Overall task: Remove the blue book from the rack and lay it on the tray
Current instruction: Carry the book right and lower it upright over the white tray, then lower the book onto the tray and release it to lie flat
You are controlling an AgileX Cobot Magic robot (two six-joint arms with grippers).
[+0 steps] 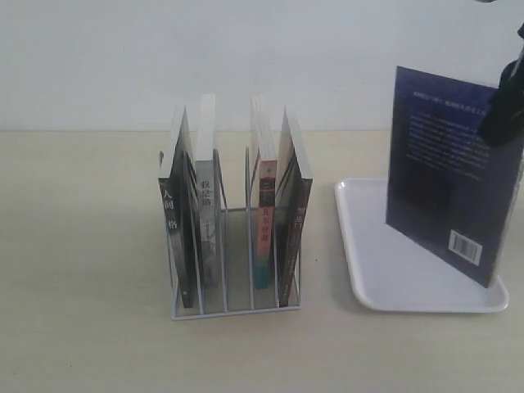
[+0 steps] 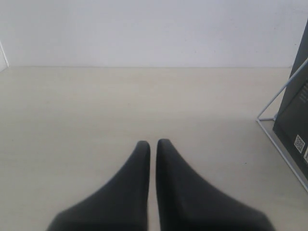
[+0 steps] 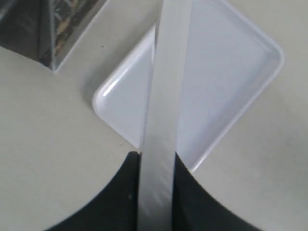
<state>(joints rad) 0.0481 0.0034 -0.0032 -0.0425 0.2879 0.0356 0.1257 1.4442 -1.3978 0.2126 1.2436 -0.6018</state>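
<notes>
Right gripper (image 3: 156, 161): I see 2 dark fingers closed on the blue book (image 1: 446, 172), 1 on each cover, with the pale page edge running out between them. In the exterior view the grip sits at the book's upper corner, the one farthest from the rack (image 1: 237, 312).

Blue book: 1, held upright and slightly tilted above the tray (image 1: 368, 246). Its back cover and barcode face the exterior camera. Its lowest corner hangs over the tray's front rim; I cannot tell whether it touches the tray. From the right wrist, the page edge crosses the tray from 1 rim to another.

Tray: 1, white, flat on the table (image 1: 82, 327), rounded corners, low rim, nothing lying in it.

Rack: 1, white wire, standing near the tray on its left in the exterior view, apart from it. It holds 4 upright books: 2 in the slots farther from the tray, 2 in the slots nearer it, and 1 empty slot in the middle. Counting towards the tray, the spines read black, pale grey, red-and-teal, dark.

Left gripper (image 2: 153, 144): 2 dark fingers drawn together with only a thin slit between them, holding nothing, over bare table on the far side of the rack from the tray.
</notes>
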